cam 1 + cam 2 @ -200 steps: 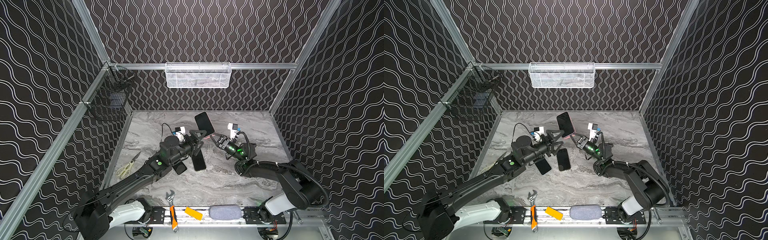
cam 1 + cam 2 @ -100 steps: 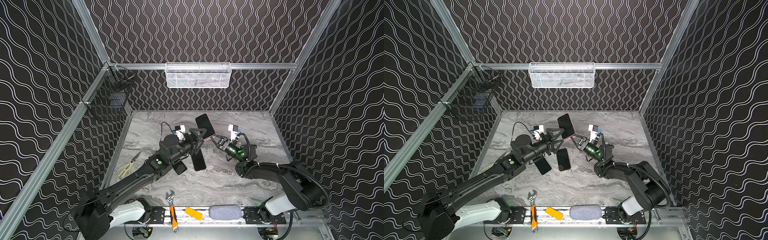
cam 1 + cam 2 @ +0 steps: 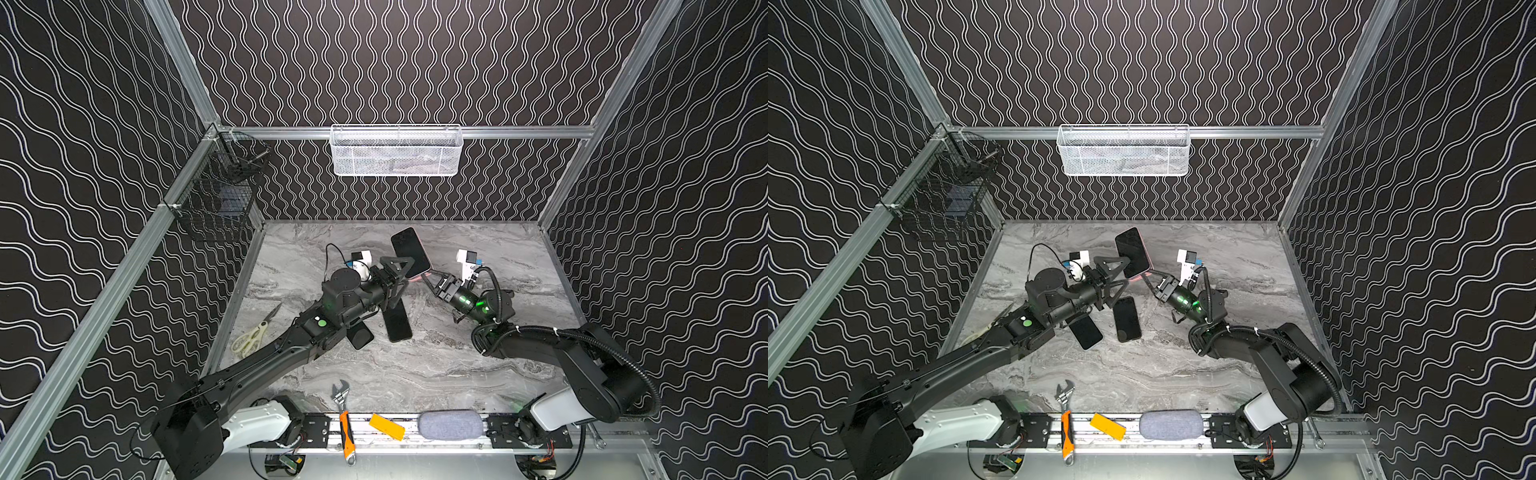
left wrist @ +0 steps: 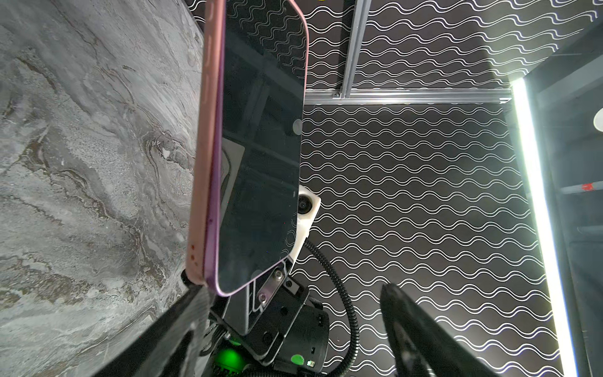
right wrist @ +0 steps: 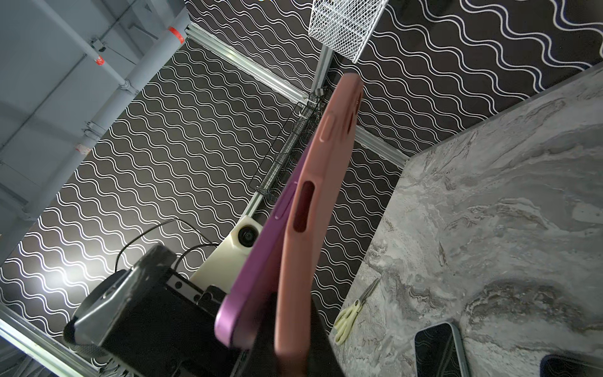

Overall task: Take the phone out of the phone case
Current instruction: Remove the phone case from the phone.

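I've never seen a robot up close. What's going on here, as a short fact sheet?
phone: purple, dark screen, held up above the table
case: pink, partly on the phone, lower corner peeled free
right jaws: shut on the case's lower end
left jaws: wide open, close to the phone's lower end
lying flat: two spare phones, scissors
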